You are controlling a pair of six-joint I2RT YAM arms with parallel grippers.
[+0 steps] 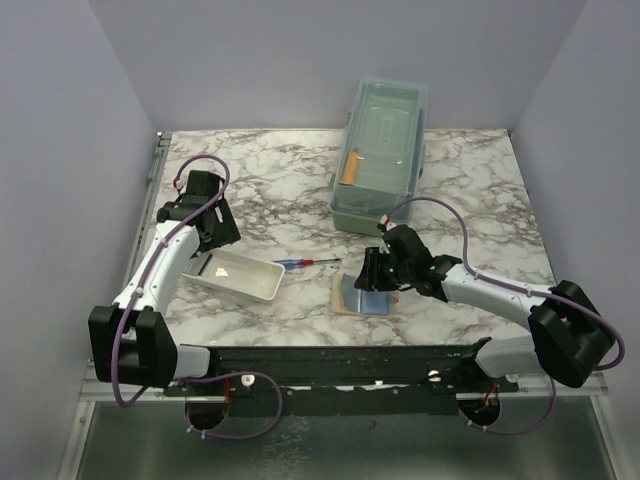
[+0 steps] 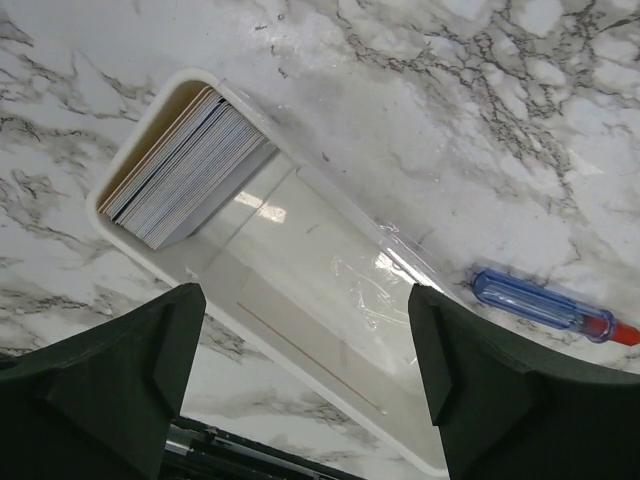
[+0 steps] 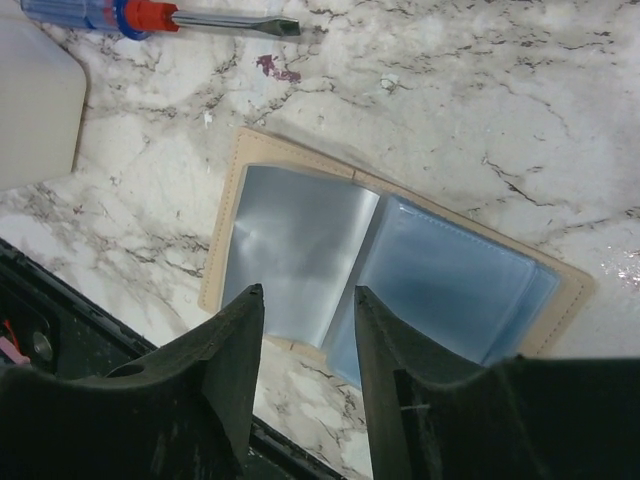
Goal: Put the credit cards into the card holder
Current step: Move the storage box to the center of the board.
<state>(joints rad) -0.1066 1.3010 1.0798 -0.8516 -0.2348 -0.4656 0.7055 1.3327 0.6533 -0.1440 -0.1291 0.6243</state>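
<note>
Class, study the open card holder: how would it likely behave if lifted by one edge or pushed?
The card holder lies open, thin, with glossy sleeves: it would probably flop at its fold. Flat on the smooth table, it would likely slide, not roll.

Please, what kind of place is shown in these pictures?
Probably a robot test cell in a laboratory: plain walls enclose a marble-patterned table, and a left arm and right arm are bolted to a metal rail at its near edge.
</note>
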